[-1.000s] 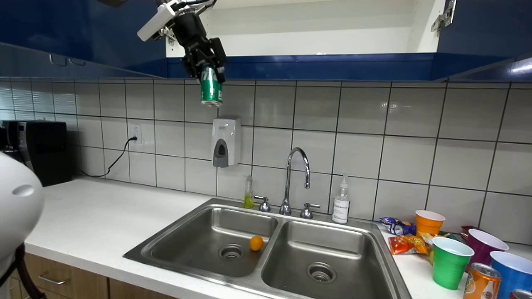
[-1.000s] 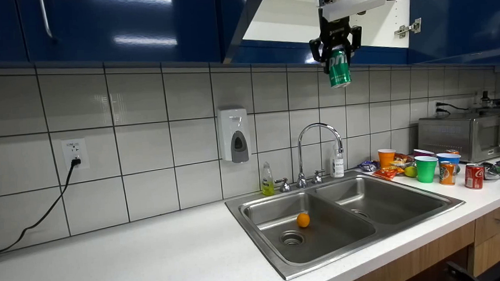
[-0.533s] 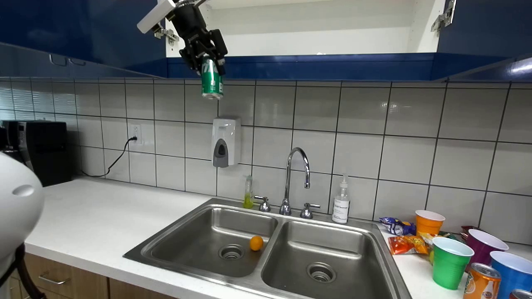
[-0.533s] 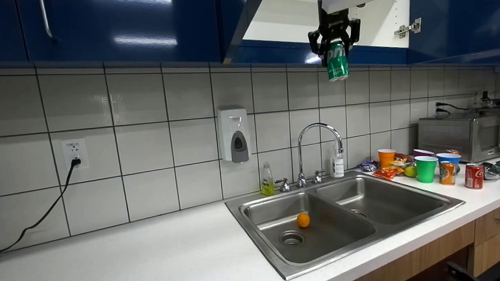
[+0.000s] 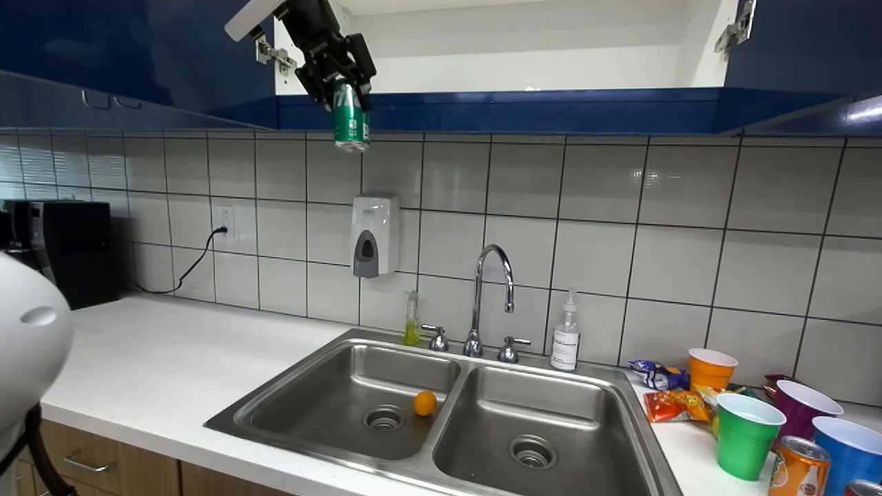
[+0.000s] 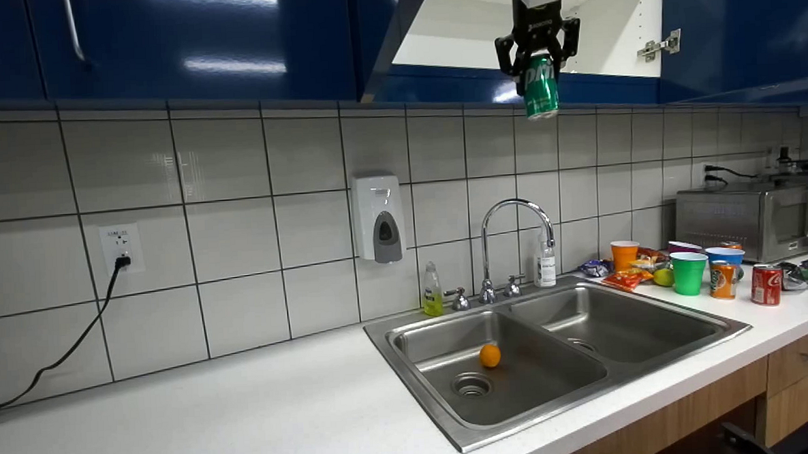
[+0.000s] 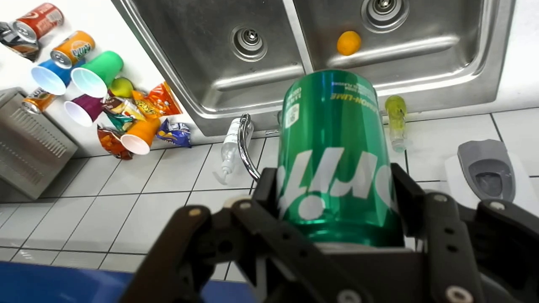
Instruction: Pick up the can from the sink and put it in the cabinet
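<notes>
The white counter (image 6: 214,413) carries cups (image 6: 689,276), cans (image 6: 766,285) and packets (image 5: 668,408).

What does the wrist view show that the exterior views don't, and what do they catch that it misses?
Only the wrist view: readable yellow lettering ending in "LIME", upside down on the green can.

Only the exterior views: the white interior of the open blue cabinet, wooden drawers below the counter, and a wall outlet.

Shared by all: the green can held between black fingers, the sink with a round orange thing in it, the chrome faucet and the wall dispenser.
</notes>
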Robot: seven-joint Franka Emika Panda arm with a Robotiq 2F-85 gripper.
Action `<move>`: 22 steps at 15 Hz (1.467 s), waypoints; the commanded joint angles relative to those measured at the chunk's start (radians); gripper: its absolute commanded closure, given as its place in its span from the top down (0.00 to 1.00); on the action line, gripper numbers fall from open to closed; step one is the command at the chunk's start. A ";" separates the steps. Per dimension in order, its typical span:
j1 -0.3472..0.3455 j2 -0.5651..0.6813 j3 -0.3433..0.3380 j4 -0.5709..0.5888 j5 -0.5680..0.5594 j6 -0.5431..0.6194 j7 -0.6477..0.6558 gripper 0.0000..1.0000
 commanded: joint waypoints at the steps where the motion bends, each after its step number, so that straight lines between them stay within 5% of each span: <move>1: -0.014 -0.001 0.014 0.048 0.005 -0.031 -0.038 0.40; 6: -0.017 0.000 0.021 0.070 -0.007 -0.038 -0.047 0.40; 7: -0.017 0.001 0.016 0.038 0.008 -0.006 -0.021 0.65; 22: -0.016 0.001 0.017 0.042 0.007 -0.009 -0.026 0.65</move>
